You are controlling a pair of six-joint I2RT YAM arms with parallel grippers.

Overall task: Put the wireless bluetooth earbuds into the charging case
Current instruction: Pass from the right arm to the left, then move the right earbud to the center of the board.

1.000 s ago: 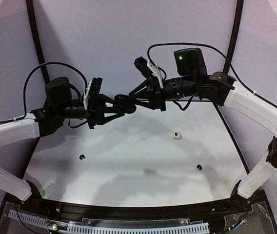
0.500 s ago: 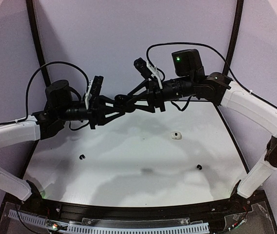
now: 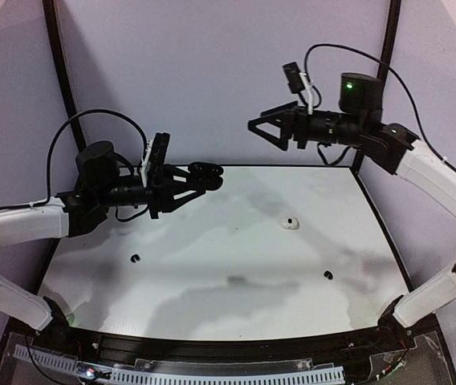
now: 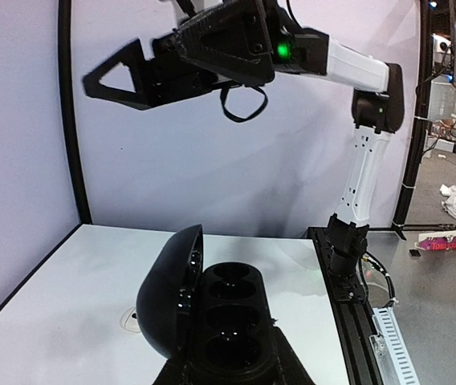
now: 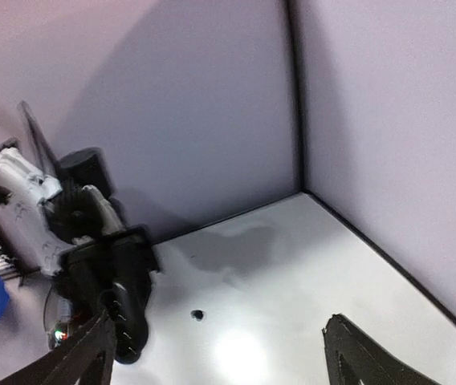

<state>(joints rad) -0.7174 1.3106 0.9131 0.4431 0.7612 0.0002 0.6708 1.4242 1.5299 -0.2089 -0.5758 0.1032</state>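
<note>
**Case held open in the air, black earbuds loose on the worktop**

The left jaws are closed on the base of the black charging case point(image 3: 200, 170). They hold it up over the far-left part of the worktop point(image 3: 212, 313) with the lid swung open. In the left wrist view its round wells point(image 4: 230, 317) face upward, and nothing can be seen in them. The right jaws are spread wide and hold nothing; they are raised high near the back wall, well apart from the case.

Two black earbuds lie on the worktop, one point(image 3: 136, 258) near the left edge and the other point(image 3: 327, 275) toward the near right. A small white item point(image 3: 291, 223) lies right of centre; it is too small to tell whether it is an earbud or another case.

The earbuds look tiny, light, hard and rounded, so a firm pinch would probably make one slip out or roll. The safest hold is likely across the widest part, coming straight down and closing gently. The case looks glossy and its hinged lid seems the weak point, so the base is the sensible place to grip it.
</note>
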